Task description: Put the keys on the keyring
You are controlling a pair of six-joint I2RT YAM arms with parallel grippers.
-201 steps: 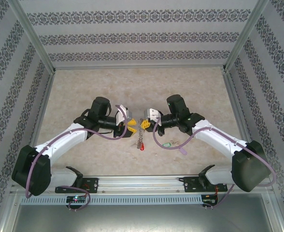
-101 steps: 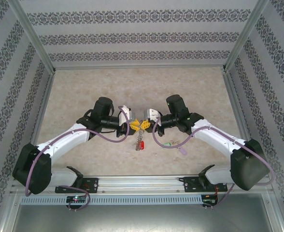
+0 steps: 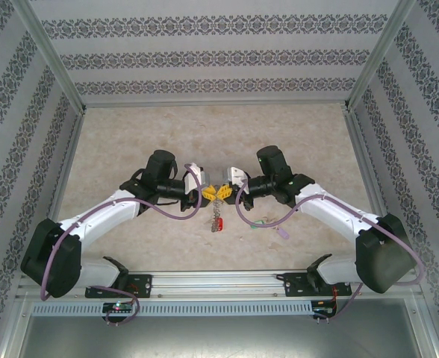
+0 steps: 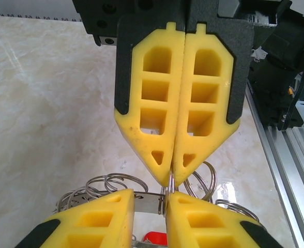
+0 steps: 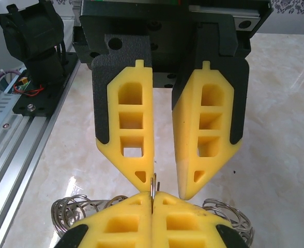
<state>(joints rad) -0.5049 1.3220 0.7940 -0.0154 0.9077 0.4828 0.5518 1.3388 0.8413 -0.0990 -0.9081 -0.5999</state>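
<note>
The keyring [image 3: 218,209] hangs between both grippers over the table's middle, and a red key [image 3: 218,227] dangles from it. My right gripper [image 3: 225,192] is shut on one of the ring's wire loops [image 5: 152,182]. My left gripper [image 3: 208,194] faces it tip to tip, its jaws a small gap apart. In the left wrist view the ring's flat grey plate [image 4: 147,201] shows in the gap of the left gripper [image 4: 149,194], with the red tag [image 4: 154,238] below. A green key [image 3: 258,221] and a lilac key [image 3: 283,233] lie on the table under the right arm.
A beige marble tabletop [image 3: 130,134] is boxed in by patterned walls on three sides. An aluminium rail [image 3: 219,282] with both arm bases runs along the near edge. More wire loops [image 5: 72,212] fan out from the ring's rim.
My left gripper has slid right until its tips meet the right gripper's, and its jaws have narrowed. The right gripper has kept its hold on the ring.
</note>
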